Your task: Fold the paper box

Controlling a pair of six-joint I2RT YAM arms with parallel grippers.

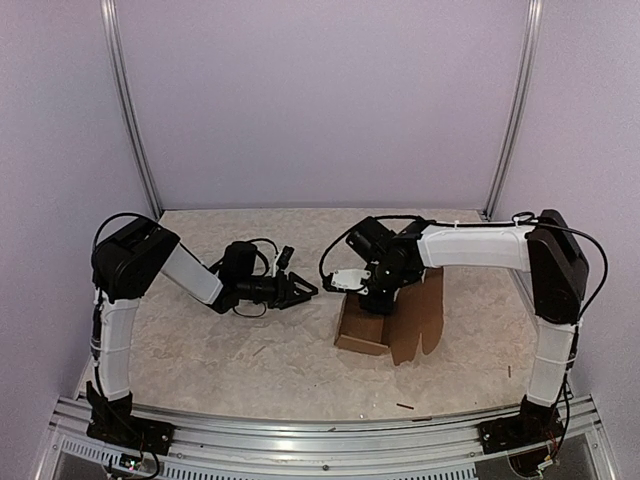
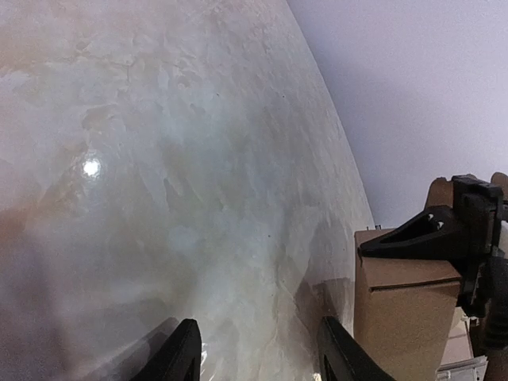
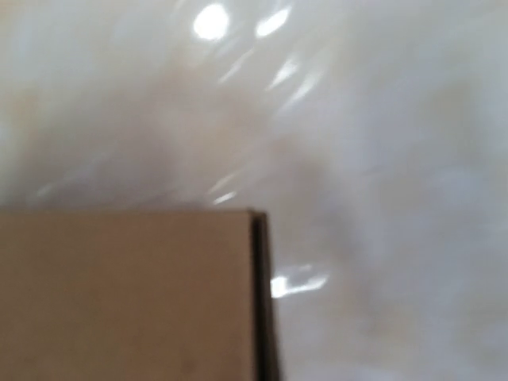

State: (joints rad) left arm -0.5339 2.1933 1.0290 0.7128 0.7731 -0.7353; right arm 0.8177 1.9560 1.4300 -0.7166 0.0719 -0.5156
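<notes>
Mid-fold: right gripper (image 1: 372, 296) pressed together at paper box (image 1: 362, 330) top edge; left gripper (image 1: 308, 290) spread, empty. Next, likely: brace, close loose panels.

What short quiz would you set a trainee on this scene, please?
1. True or false: the left gripper is holding the paper box.
2. Which gripper is right at the box? A. the left one; B. the right gripper; C. neither.
3. Fill in: in the top view, the box's unfolded flaps stick out on its ____ side.

Key: 1. False: its fingers are apart with nothing between them, short of the box. 2. B. 3. Right.
</notes>
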